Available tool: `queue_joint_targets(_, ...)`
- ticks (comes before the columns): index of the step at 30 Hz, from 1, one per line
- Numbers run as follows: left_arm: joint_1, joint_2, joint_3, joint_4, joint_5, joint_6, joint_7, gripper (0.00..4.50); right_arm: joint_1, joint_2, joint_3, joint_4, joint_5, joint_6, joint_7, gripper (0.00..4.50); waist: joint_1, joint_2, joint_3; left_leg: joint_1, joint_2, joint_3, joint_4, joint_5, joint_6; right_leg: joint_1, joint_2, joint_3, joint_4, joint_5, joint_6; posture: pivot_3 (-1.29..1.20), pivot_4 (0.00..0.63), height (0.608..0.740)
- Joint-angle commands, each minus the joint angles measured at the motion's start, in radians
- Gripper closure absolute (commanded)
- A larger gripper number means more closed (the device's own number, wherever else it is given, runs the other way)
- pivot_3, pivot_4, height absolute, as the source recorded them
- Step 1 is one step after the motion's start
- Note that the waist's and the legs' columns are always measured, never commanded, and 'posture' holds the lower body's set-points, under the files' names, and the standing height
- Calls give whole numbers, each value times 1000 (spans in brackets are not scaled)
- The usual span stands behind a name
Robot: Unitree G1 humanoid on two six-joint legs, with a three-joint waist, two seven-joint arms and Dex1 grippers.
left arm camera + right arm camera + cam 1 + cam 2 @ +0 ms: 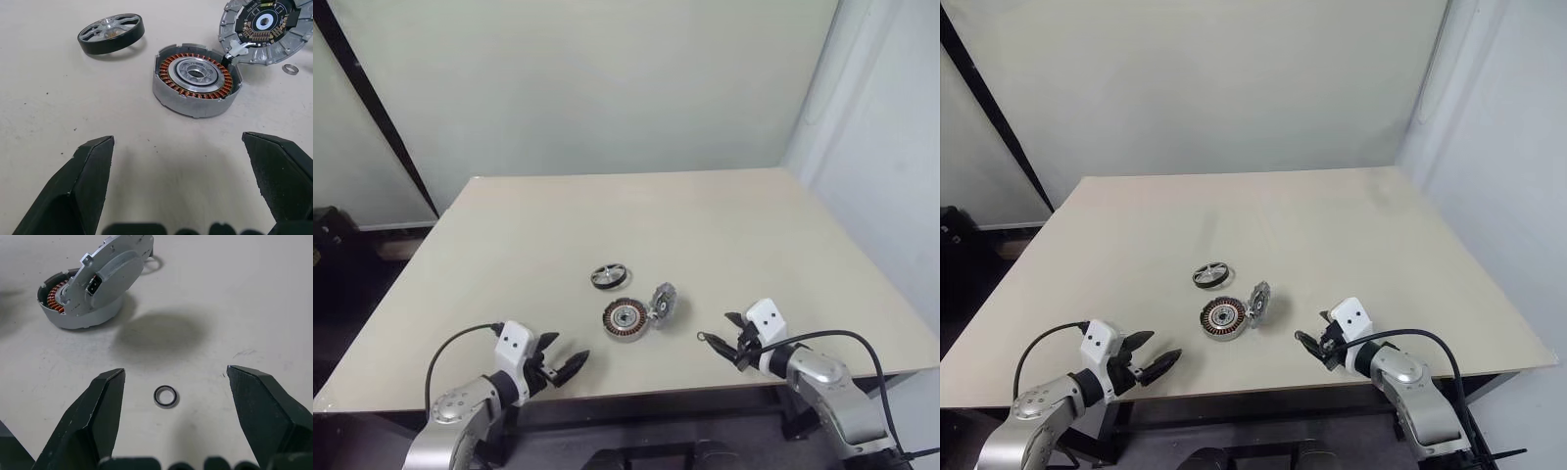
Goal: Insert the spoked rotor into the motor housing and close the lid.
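Nothing is done yet. Both claws, left claw [563,364] and right claw [722,345], are wide open and empty. On the worktop [724,225], the spoked rotor [609,276] lies just behind the motor housing [626,317] (its lid [664,300] stands up, open). Rotor goes in, then lid shuts.

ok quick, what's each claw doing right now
Left claw: open, holding nothing.
Right claw: open, holding nothing, a small dark metal ring on the table between its fingers.

Even, soft overhead light; faint shadows; sharp, glare-free views.
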Motion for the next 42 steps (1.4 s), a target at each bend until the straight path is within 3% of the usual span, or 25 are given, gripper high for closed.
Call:
queue_joint_targets(1,-20,14,15,-24,-5,-23,-5,13,-23,-4,-3,-8,1,-27,7,878,0,0,0,0,0,0,0,0,0,0,0,0,0,0,0,0,0,740)
queue_joint_targets(19,-38,8,-29,-2,21,-2,15,13,-21,-40,57,-12,-49,-2,4,878,0,0,0,0,0,0,0,0,0,0,0,0,0,0,0,0,0,740)
queue_joint_targets(42,-73,18,-143,45,59,-22,-40,13,-143,49,125,190,-124,51,-61,878,0,0,0,0,0,0,0,1,2,0,1,0,0,0,0,0,0,740)
